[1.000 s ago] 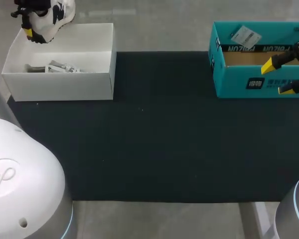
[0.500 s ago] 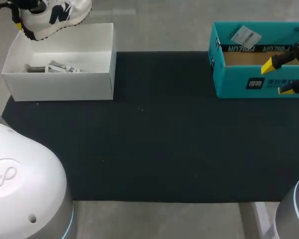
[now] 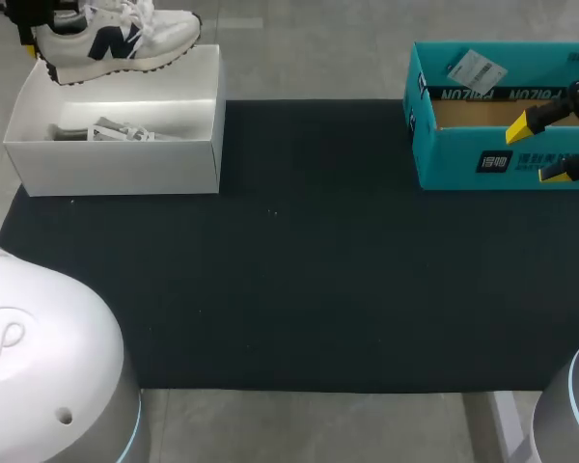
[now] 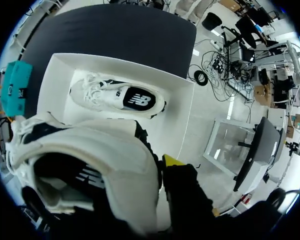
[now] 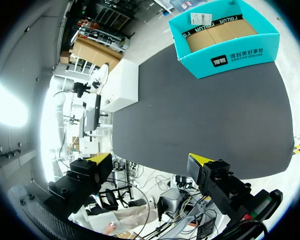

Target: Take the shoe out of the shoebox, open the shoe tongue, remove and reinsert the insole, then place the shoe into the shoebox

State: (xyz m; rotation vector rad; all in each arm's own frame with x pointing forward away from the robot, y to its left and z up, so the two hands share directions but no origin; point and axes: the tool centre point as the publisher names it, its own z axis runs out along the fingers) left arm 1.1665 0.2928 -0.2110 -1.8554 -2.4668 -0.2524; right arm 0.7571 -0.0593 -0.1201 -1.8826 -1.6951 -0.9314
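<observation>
The left gripper (image 3: 31, 31) is clamped on the heel end of the shoe (image 3: 116, 43), a white sneaker with dark side marks, and holds it in the air above the far wall of the white shoebox (image 3: 116, 166). The shoe lies about level, sole down, its toe pointing along that wall toward the box's far right corner and its heel out past the far left corner. In the left wrist view the heel fills the space under the gripper and only 1 yellow fingertip (image 4: 172, 160) shows beside it; the other is hidden behind the shoe.

A second shoe (image 4: 117, 97) stands sole down on the floor of the shoebox, below the held one and apart from it. The shoebox stands at the far left corner of the black mat (image 3: 299, 280), its back part reaching past the mat's far edge.

A teal box (image 3: 463, 166) stands at the mat's far right corner, well apart from the shoebox, with a broad stretch of mat between them and in front of both.

The right gripper (image 3: 550, 145) is spread wide and grips nothing; from above, 1 tip lies over the teal box's opening and the other over its near wall
</observation>
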